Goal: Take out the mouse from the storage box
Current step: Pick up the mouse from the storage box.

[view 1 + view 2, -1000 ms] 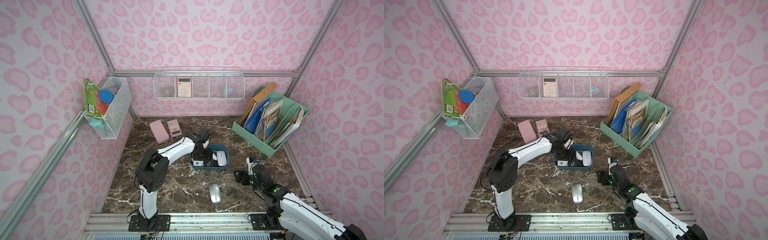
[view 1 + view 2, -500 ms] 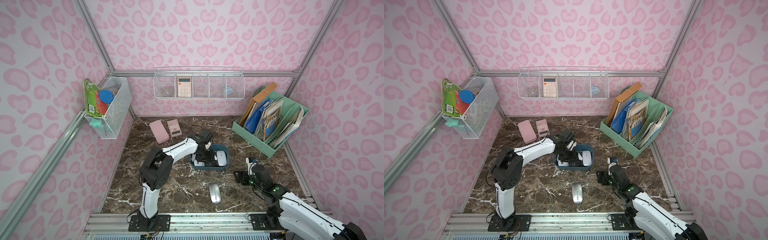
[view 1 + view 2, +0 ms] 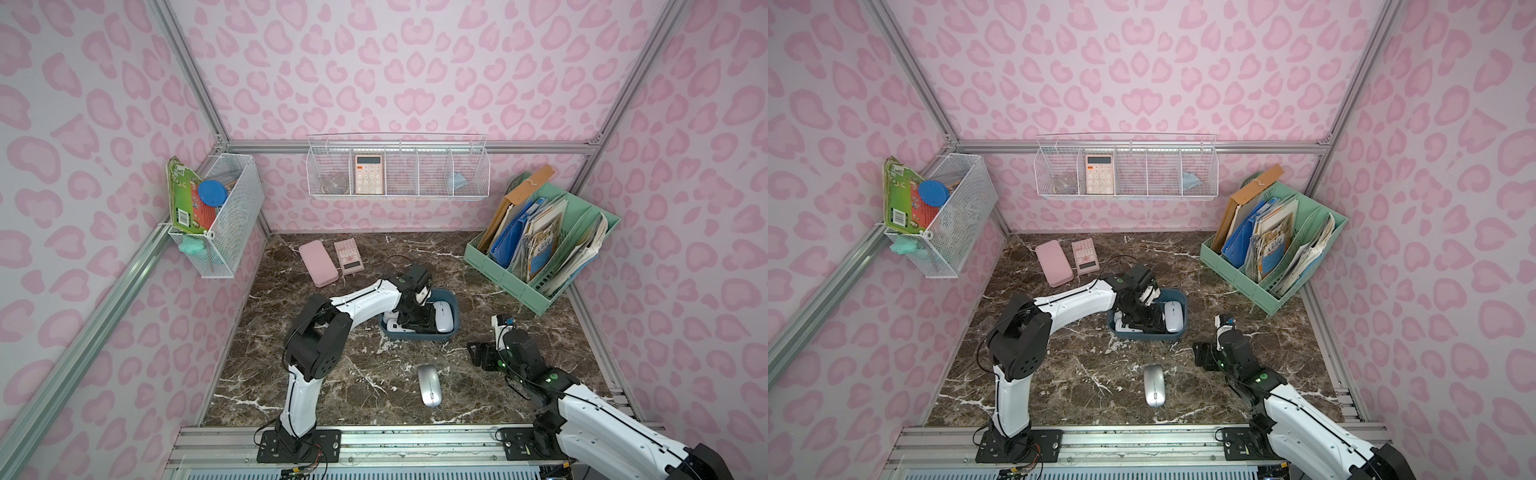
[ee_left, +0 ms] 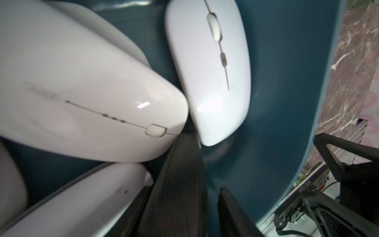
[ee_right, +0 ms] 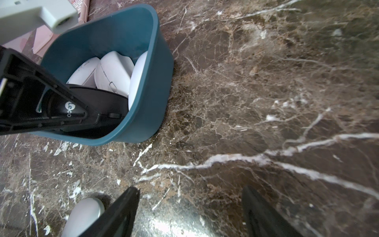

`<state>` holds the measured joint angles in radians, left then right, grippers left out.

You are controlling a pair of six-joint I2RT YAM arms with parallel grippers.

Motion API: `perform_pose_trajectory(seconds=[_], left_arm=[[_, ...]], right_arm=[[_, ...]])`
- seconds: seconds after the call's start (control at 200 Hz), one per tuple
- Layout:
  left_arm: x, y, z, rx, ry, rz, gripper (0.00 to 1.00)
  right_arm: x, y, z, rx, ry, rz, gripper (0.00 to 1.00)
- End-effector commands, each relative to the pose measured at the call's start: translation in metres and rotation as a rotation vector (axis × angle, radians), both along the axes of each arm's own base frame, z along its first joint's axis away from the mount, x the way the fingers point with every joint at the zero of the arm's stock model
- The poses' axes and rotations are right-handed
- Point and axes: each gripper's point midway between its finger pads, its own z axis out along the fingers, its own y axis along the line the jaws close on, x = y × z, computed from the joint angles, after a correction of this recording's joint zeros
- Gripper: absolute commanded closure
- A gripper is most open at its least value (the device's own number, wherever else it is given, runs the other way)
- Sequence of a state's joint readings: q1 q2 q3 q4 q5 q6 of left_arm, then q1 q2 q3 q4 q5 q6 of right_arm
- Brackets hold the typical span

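The teal storage box (image 3: 453,328) (image 3: 1179,330) (image 5: 143,86) sits mid-table. Inside lie white mice (image 4: 209,61) (image 4: 92,102) (image 3: 444,318) and a black mouse (image 5: 96,102) (image 4: 180,164). My left gripper (image 3: 417,322) (image 3: 1144,320) (image 4: 184,186) reaches down into the box, its fingers on either side of the black mouse. A strip of teal still shows between one finger (image 4: 229,205) and the mouse. A silver mouse (image 3: 429,384) (image 3: 1154,384) (image 5: 84,215) lies on the marble in front of the box. My right gripper (image 3: 478,353) (image 5: 188,190) hangs open and holds nothing, low over the marble right of the box.
A mint-green file rack (image 3: 540,249) full of folders stands at the back right. A pink case (image 3: 318,264) and pink calculator (image 3: 349,255) lie at the back left. White wire baskets hang on the back wall (image 3: 399,170) and left wall (image 3: 220,216).
My left gripper has sunk further into the box over the black mouse, and its jaws have narrowed. The right arm and the silver mouse have not moved.
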<state>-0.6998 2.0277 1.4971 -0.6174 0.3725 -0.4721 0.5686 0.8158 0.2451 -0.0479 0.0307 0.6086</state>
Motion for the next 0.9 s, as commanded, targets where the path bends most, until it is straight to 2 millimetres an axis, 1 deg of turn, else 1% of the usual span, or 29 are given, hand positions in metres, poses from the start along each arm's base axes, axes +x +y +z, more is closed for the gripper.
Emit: perform_pose_trajectory(seconds=[0.0, 0.035, 0.125, 0.205, 0.35, 0.425, 0.43, 0.44, 0.475, 0.685, 0.785, 0.895], left_arm=[[0.001, -0.005, 0.001, -0.014, 0.004, 0.007, 0.49], [0.002, -0.005, 0.001, -0.013, 0.001, 0.011, 0.50], [0.003, -0.005, 0.003, -0.019, -0.008, 0.020, 0.58], [0.006, -0.003, 0.007, -0.014, -0.029, 0.036, 0.61], [0.010, 0.000, 0.016, -0.023, -0.068, 0.061, 0.62], [0.014, -0.002, 0.027, -0.046, -0.098, 0.072, 0.62], [0.012, 0.000, 0.023, -0.038, -0.090, 0.074, 0.62], [0.010, 0.002, 0.021, -0.033, -0.085, 0.076, 0.62], [0.009, 0.004, 0.022, -0.035, -0.091, 0.082, 0.62], [0.007, 0.013, 0.047, -0.077, -0.165, 0.135, 0.62], [0.004, 0.026, 0.061, -0.075, -0.212, 0.168, 0.62], [-0.005, 0.037, 0.079, -0.108, -0.258, 0.186, 0.63]], right_arm=[[0.005, 0.003, 0.008, 0.016, -0.032, -0.001, 0.18], [0.005, 0.003, 0.008, 0.016, -0.032, -0.001, 0.18], [0.005, 0.003, 0.009, 0.016, -0.033, -0.002, 0.18], [0.005, 0.003, 0.008, 0.016, -0.032, 0.000, 0.18], [0.005, 0.003, 0.008, 0.016, -0.033, -0.002, 0.18], [0.005, 0.002, 0.008, 0.014, -0.033, -0.003, 0.18], [0.005, 0.002, 0.008, 0.014, -0.033, -0.003, 0.18], [0.005, 0.002, 0.008, 0.015, -0.034, -0.003, 0.18], [0.006, 0.002, 0.008, 0.014, -0.033, -0.004, 0.18], [0.006, 0.003, 0.007, 0.011, -0.026, -0.004, 0.18], [0.006, 0.003, 0.008, 0.011, -0.027, -0.006, 0.18], [0.008, 0.003, 0.007, 0.006, -0.026, -0.007, 0.18]])
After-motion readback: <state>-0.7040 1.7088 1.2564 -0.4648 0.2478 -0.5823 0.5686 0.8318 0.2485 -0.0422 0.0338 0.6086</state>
